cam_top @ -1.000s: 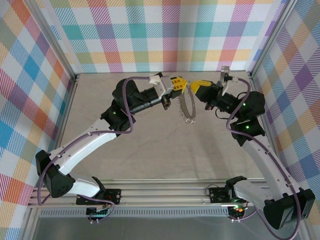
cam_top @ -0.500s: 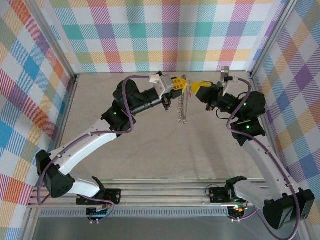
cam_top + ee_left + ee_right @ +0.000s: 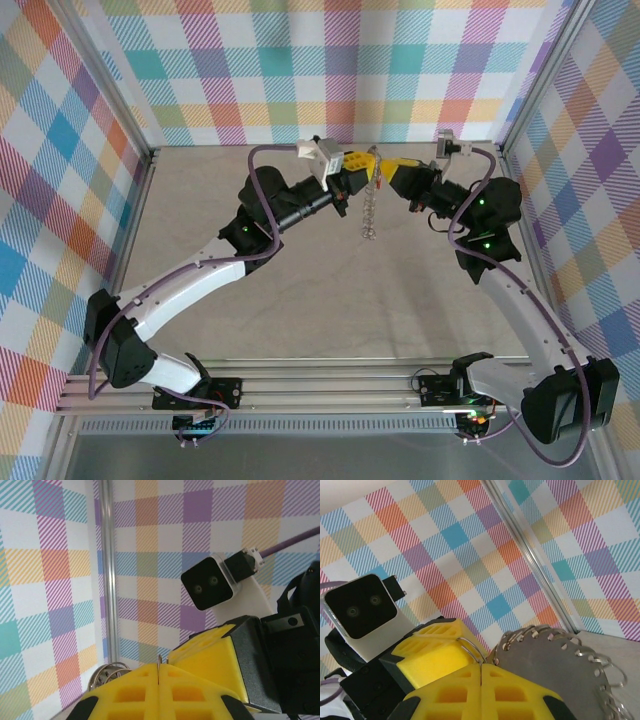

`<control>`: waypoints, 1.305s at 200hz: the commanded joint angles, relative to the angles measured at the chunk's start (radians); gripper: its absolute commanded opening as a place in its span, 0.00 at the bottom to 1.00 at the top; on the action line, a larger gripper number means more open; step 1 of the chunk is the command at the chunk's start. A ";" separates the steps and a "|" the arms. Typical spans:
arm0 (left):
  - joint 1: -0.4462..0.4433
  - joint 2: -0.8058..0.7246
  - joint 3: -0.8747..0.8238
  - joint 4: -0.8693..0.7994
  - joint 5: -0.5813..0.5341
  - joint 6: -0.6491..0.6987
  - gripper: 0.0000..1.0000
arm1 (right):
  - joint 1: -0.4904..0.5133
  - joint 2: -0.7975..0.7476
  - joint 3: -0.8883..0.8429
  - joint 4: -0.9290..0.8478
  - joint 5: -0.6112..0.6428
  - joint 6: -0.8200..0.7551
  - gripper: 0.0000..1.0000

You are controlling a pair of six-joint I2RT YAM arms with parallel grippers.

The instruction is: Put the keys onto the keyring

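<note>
**A:** How does it stand?

**B:** Over the table [image 3: 300, 310], the left arm [image 3: 200, 275] and right arm [image 3: 520, 310] rise and meet nose to nose near the back wall. The left claw [image 3: 362, 168] is clenched on the keyring [image 3: 369, 205]. The right claw [image 3: 390, 170] pinches it too. The rest dangles between them, clear of the table.

**A:** And the key?

**B:** I can't make one out. I'd judge they're holding the loop ready for threading. Next, one claw must hold an open end steady while the key slides on, which is fiddly with a stiff disc and wire rings.
</note>
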 commanded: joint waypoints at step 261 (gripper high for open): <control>0.079 0.075 -0.034 0.286 -0.125 -0.625 0.00 | 0.112 0.041 -0.054 0.066 0.102 0.178 0.00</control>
